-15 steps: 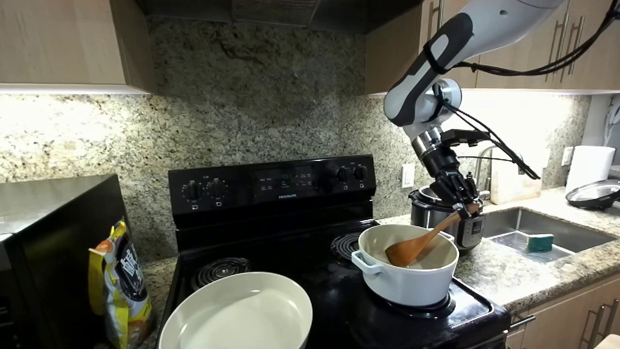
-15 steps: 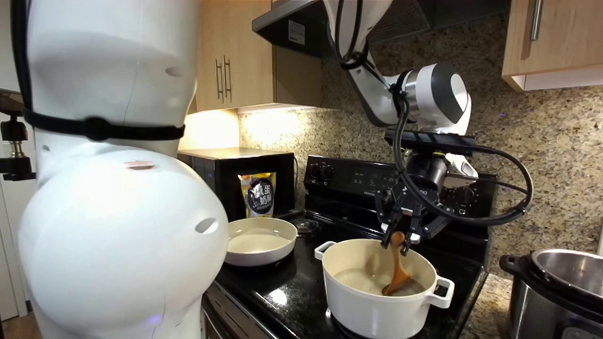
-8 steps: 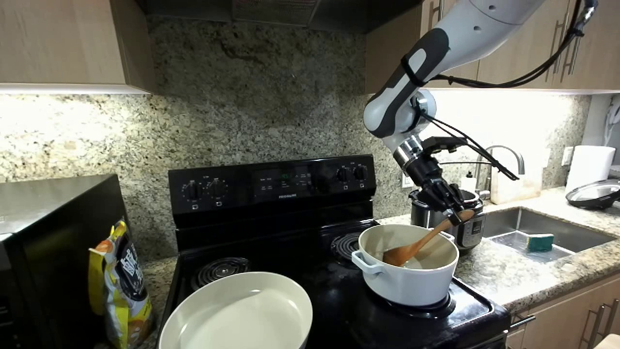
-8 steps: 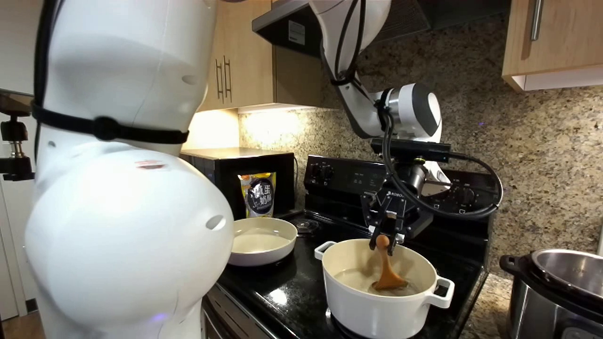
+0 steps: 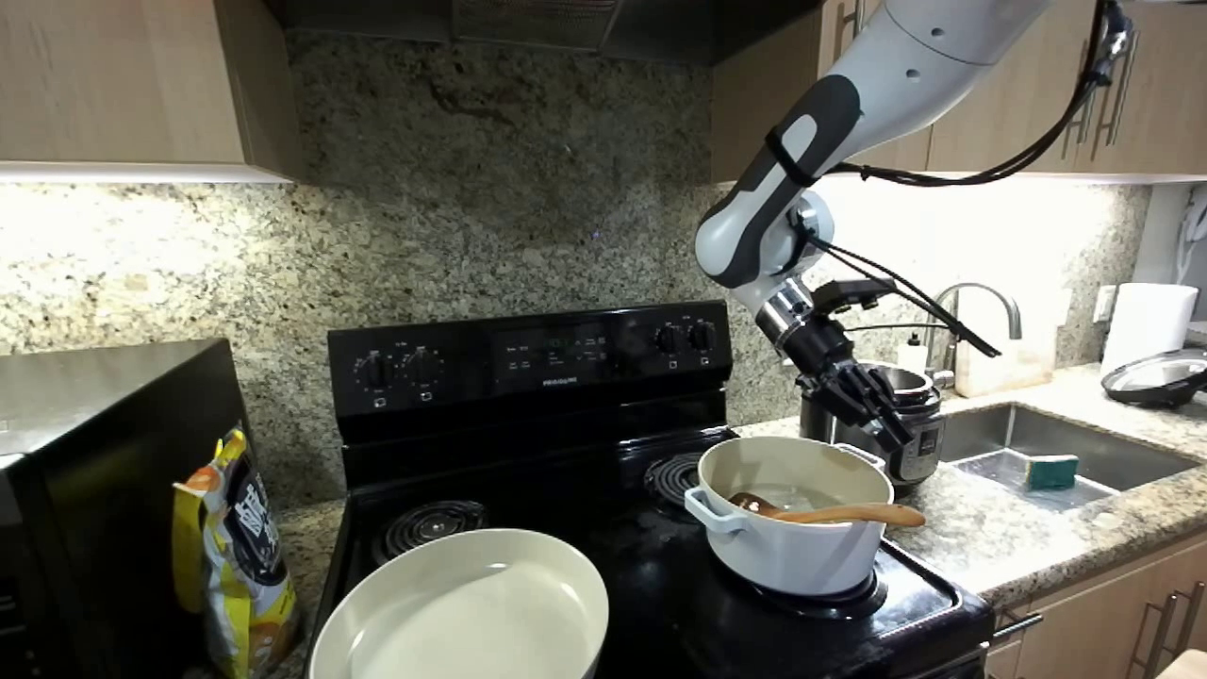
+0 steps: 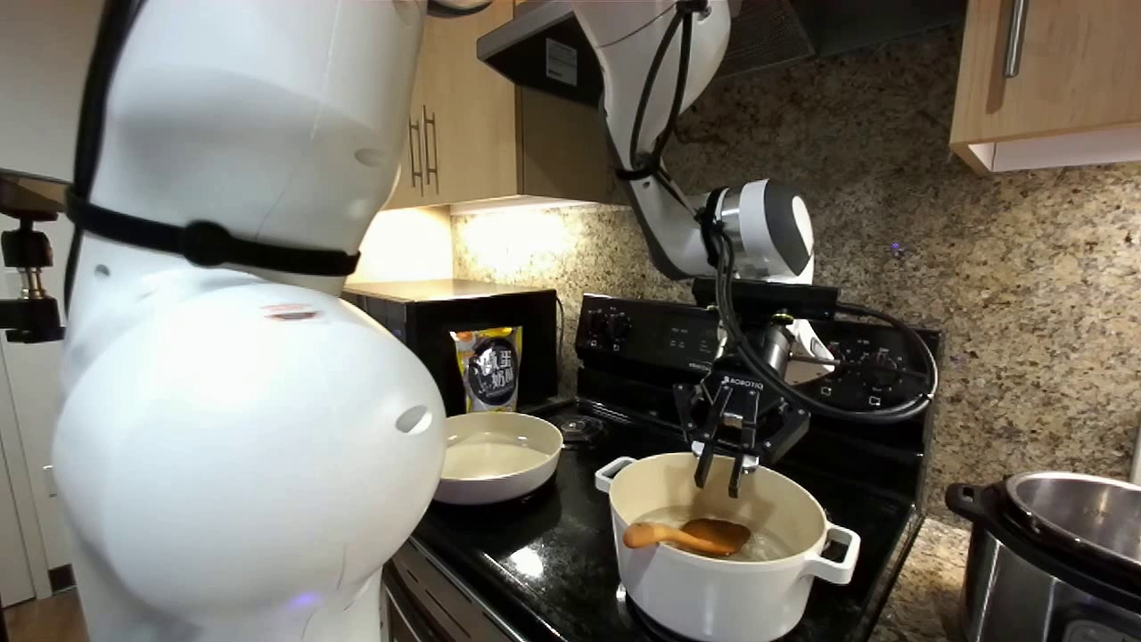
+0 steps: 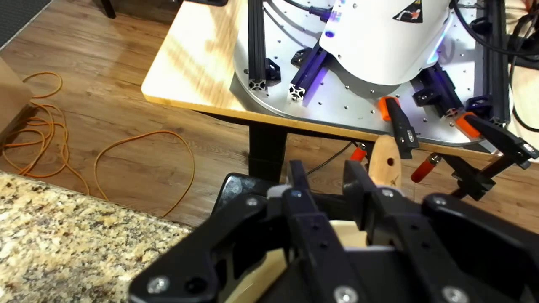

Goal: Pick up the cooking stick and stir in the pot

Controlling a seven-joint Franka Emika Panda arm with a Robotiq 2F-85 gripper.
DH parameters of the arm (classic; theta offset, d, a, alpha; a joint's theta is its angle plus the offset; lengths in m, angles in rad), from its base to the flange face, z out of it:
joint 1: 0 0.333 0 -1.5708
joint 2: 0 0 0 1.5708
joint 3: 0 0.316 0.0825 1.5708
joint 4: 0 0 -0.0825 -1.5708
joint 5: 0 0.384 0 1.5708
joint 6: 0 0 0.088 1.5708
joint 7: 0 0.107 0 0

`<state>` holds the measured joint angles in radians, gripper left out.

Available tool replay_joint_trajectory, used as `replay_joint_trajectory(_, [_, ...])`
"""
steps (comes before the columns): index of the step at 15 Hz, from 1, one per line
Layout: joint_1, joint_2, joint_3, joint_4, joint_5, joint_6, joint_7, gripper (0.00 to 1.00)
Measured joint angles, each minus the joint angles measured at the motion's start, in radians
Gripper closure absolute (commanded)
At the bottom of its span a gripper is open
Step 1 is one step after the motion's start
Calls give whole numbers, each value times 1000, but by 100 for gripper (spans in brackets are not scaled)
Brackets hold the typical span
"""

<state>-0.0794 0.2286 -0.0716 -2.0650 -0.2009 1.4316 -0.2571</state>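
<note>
the cooking stick (image 5: 830, 515) lies over the rim of the pot (image 6: 704, 588), head inside, long axis running outward, handle overhanging. above the pot hangs the tool (image 6: 718, 483), jaws a narrow gap apart, empty; the handle, likely its next grip, is below. one stick, one pot, one pan (image 5: 471, 613), one tool.
</note>
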Motion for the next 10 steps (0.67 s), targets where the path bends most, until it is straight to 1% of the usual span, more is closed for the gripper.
replay_joint_trajectory(1, [-2,0,-1,-1,0,0,0,78])
replay_joint_trajectory(2, [-4,-1,-2,-3,0,0,0,46])
replay_joint_trajectory(3, [-7,-1,-2,-4,0,0,0,50])
replay_joint_trajectory(4, [-9,-2,-3,-6,3,5,0,49])
replay_joint_trajectory(7, [-10,-21,-6,-33,14,54,18,32])
replay_joint_trajectory(10, [-10,-89,-6,-115,33,159,53,12])
